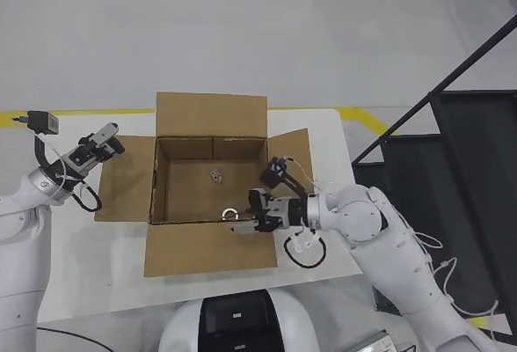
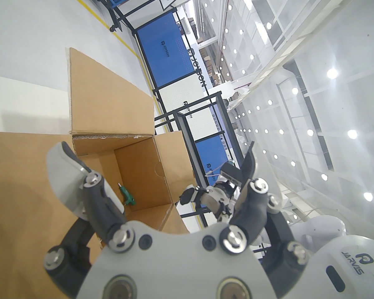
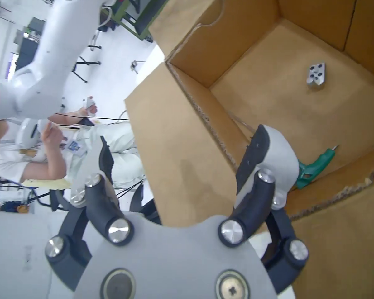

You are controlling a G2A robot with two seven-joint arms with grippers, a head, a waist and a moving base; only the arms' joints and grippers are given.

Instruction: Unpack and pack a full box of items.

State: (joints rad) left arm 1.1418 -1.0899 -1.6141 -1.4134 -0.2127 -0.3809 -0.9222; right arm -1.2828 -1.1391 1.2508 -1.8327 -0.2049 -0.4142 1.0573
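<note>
The right tool (image 3: 184,144), spread wide and empty, hangs just above the green screwdriver (image 3: 318,160) lying by the box's (image 3: 314,1) right wall.

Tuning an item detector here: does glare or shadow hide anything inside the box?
Top view: box floor evenly lit, no glare. Left wrist view: ceiling lamps flare, yet the green tool in the box shows plainly. Right wrist view: mild shade along the walls; metal block and green tool both visible.
</note>
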